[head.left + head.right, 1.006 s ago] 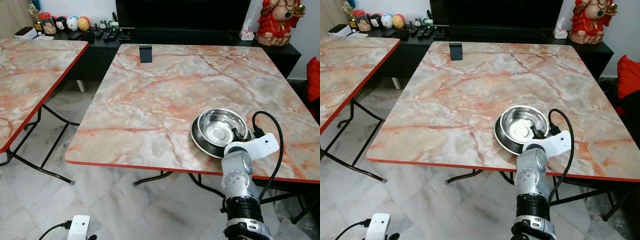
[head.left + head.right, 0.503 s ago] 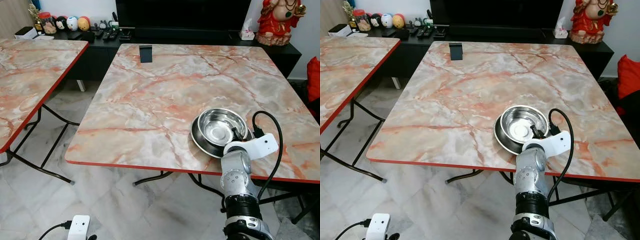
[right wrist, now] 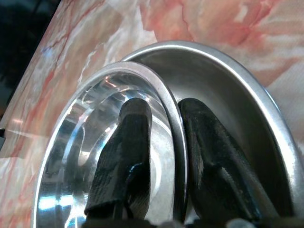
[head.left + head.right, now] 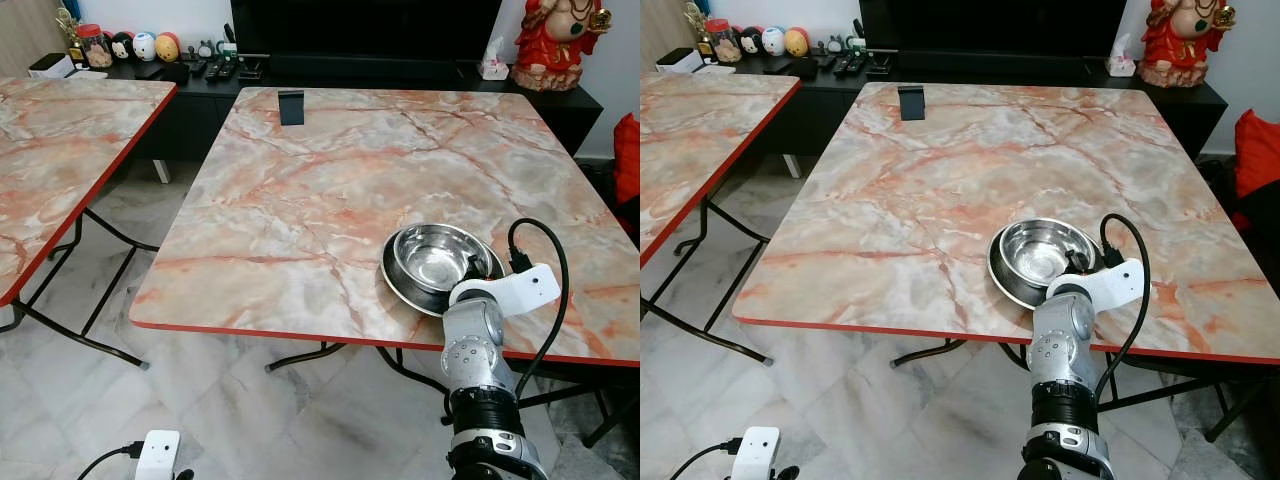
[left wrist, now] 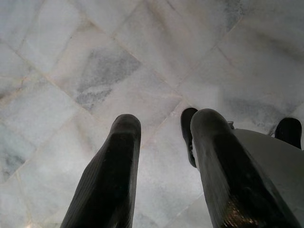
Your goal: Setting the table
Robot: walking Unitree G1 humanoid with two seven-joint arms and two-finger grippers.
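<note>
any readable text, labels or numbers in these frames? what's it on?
None readable.
Jar on the sideboard: any label is too small to read.
Tissue pack: print too small to read.
Bowl, plate and table: no markings.

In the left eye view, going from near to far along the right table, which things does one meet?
Right gripper shut on the bowl rim → plate under the bowl → black stand at the far edge.
</note>
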